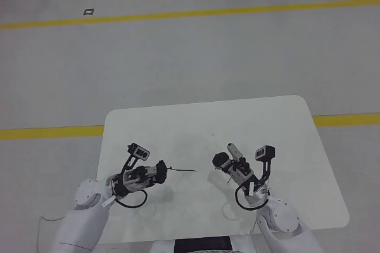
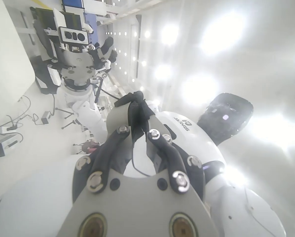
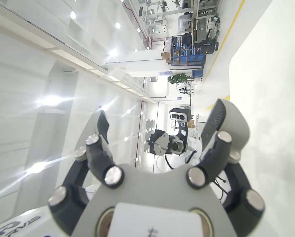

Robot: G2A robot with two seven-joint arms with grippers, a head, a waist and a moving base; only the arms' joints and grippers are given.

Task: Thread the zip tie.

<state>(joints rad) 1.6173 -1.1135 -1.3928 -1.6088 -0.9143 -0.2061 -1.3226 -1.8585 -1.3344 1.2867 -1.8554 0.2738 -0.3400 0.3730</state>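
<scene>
A thin black zip tie (image 1: 183,169) sticks out sideways from my left gripper (image 1: 163,171), above the white table (image 1: 272,126). The left wrist view has my left gripper (image 2: 137,104) shut on the zip tie (image 2: 134,160), whose thin strap curves back between the fingers. My right gripper (image 1: 218,162) hovers a short way to the right of the tie's free end, pointing toward it. In the right wrist view that gripper (image 3: 159,120) is open, with nothing between its fingers (image 3: 214,120). The left gripper (image 3: 162,145) shows farther off through the gap.
Both arms hang over the near half of the table, whose front edge (image 1: 304,224) lies close behind them. Yellow floor lines (image 1: 44,132) run past the table's sides and far end.
</scene>
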